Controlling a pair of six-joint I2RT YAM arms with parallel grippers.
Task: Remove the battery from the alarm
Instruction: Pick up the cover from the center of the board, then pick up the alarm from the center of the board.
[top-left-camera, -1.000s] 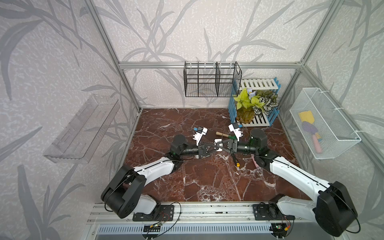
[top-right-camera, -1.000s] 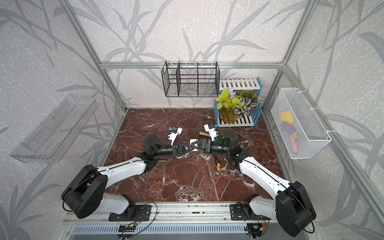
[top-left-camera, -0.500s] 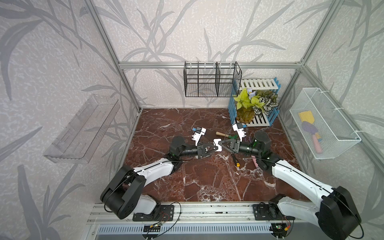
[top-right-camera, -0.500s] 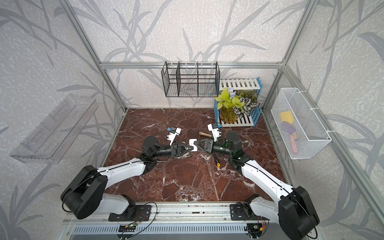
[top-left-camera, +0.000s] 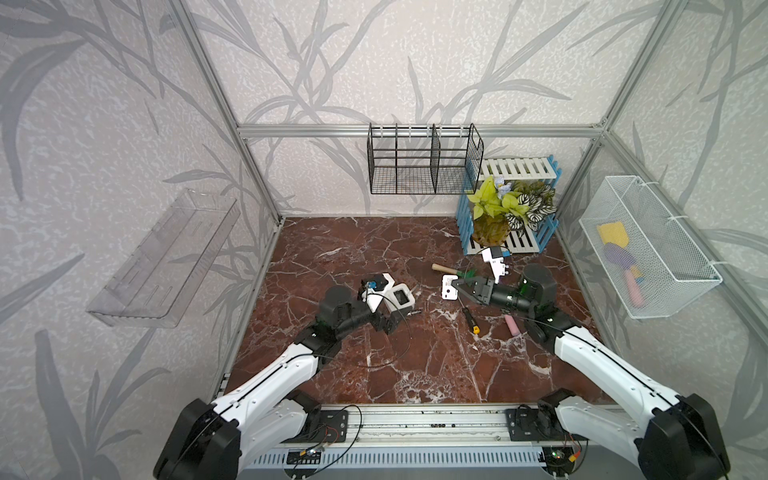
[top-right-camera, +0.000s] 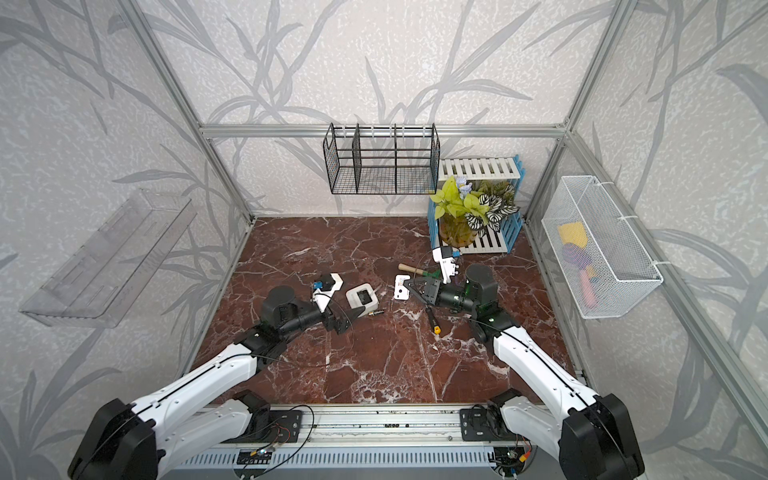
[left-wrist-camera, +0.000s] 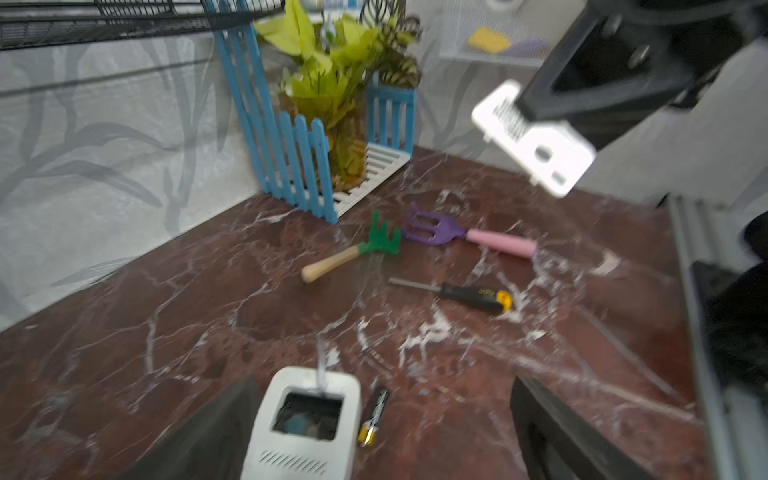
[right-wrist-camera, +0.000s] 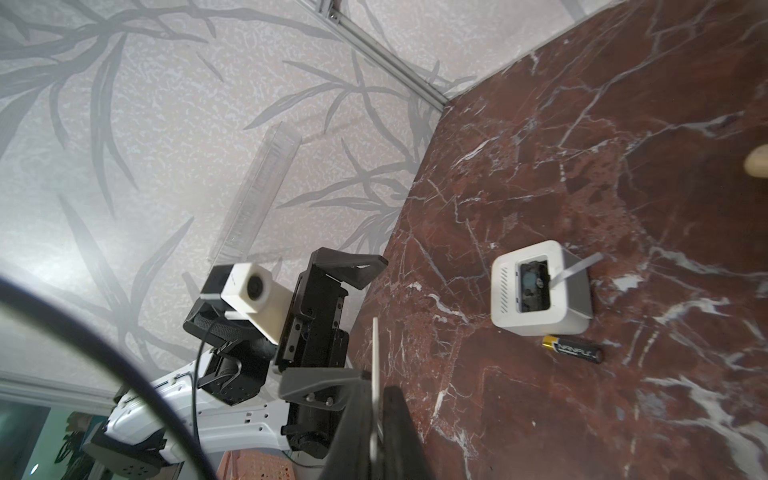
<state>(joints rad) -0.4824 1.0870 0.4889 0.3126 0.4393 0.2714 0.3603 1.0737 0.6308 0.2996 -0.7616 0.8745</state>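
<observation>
The alarm (top-left-camera: 401, 298) (top-right-camera: 362, 296) (left-wrist-camera: 303, 419) (right-wrist-camera: 540, 291) is a white clock lying on the marble floor, its dark back recess facing up and a thin strip sticking out of it. The battery (top-right-camera: 375, 313) (left-wrist-camera: 374, 415) (right-wrist-camera: 573, 353) lies on the floor right beside the alarm, outside the recess. My left gripper (top-left-camera: 388, 322) (top-right-camera: 349, 318) (left-wrist-camera: 374, 440) stands open just in front of the alarm and holds nothing. My right gripper (top-left-camera: 455, 286) (top-right-camera: 409, 286) (right-wrist-camera: 376, 395) is shut on the flat white cover plate (top-left-camera: 448, 287) (left-wrist-camera: 536, 141), held above the floor to the right.
A black-and-yellow screwdriver (top-left-camera: 470, 320) (left-wrist-camera: 469, 293) lies below the right gripper. A green rake (left-wrist-camera: 353, 257) and a purple rake with a pink handle (left-wrist-camera: 465, 237) lie near it. A potted plant (top-left-camera: 507, 208) stands in a blue-and-white rack at the back right.
The grippers met mid-floor around the cover plate. The left one has opened and drawn back, leaving alarm and battery on the floor. The right one has pulled away right with the cover plate.
</observation>
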